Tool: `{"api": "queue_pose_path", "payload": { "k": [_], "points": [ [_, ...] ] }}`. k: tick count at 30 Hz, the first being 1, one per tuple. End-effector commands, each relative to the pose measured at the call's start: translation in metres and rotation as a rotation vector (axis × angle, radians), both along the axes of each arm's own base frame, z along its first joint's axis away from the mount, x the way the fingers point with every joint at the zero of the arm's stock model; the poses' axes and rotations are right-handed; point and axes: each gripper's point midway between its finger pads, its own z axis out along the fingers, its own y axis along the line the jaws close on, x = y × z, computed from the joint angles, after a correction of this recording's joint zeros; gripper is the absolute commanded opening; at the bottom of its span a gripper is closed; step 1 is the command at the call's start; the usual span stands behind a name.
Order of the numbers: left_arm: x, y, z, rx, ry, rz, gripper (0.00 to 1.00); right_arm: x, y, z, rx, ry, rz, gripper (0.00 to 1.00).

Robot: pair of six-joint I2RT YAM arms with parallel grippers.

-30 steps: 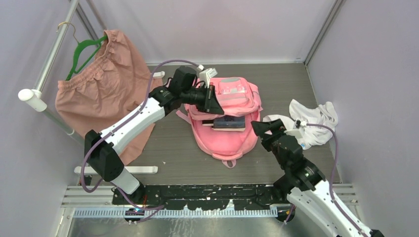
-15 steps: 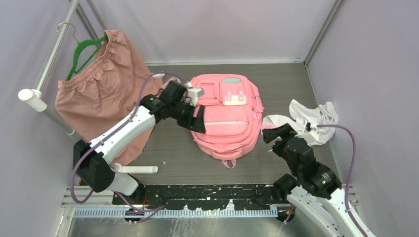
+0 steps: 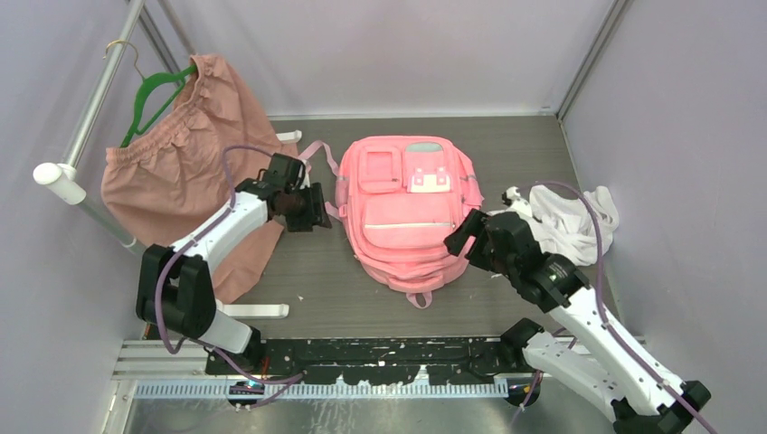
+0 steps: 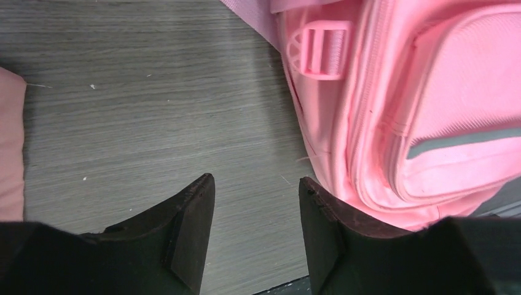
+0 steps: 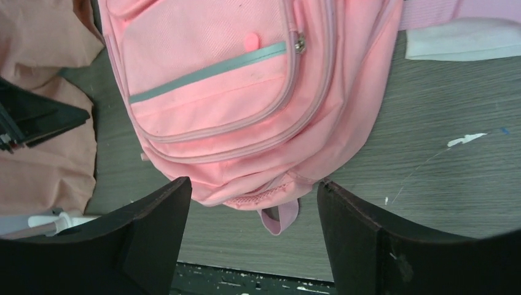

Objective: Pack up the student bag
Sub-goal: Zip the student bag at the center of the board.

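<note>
1. The bag lies flat on the desk, pockets up, in the middle of the scene between the two arms, with a small loop at its near end
2. The left tool sits low at the bag's left side, just beside the edge but apart from it, over bare desk
3. Its jaws stand partly apart with nothing between them; in the left wrist view its fingers frame only bare wood, and the bag's side seam and a strap buckle lie beyond them and to the right
4. The right tool is at the bag's near right corner, close by the edge of the fabric
5. Its jaws are spread wide and hold nothing; in the right wrist view the fingers stand either side of the bag's near end, with the loop showing in the gap beyond them
6. Whether either right finger touches the fabric cannot be told
7. A dusty-pink garment hangs from a green hanger to the left of the left arm
8. A white cloth lies crumpled on the desk to the right of the bag, just behind the right arm
</note>
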Motion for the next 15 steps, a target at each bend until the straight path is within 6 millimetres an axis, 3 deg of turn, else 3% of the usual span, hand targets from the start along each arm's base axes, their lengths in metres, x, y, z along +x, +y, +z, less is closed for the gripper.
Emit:
{"api": "queue_pose_path", "payload": {
  "k": [1, 9, 15],
  "points": [
    [0.024, -0.011, -0.001, -0.069, -0.045, 0.028, 0.52, 0.001, 0.035, 0.014, -0.008, 0.020, 0.198, 0.77],
    [-0.001, -0.053, -0.009, -0.274, 0.045, -0.066, 0.49, -0.003, 0.085, 0.002, -0.264, 0.022, 0.390, 0.74],
    [-0.022, -0.069, -0.019, -0.342, 0.102, -0.090, 0.49, 0.002, 0.138, -0.011, -0.479, -0.026, 0.535, 0.79]
  ]
}}
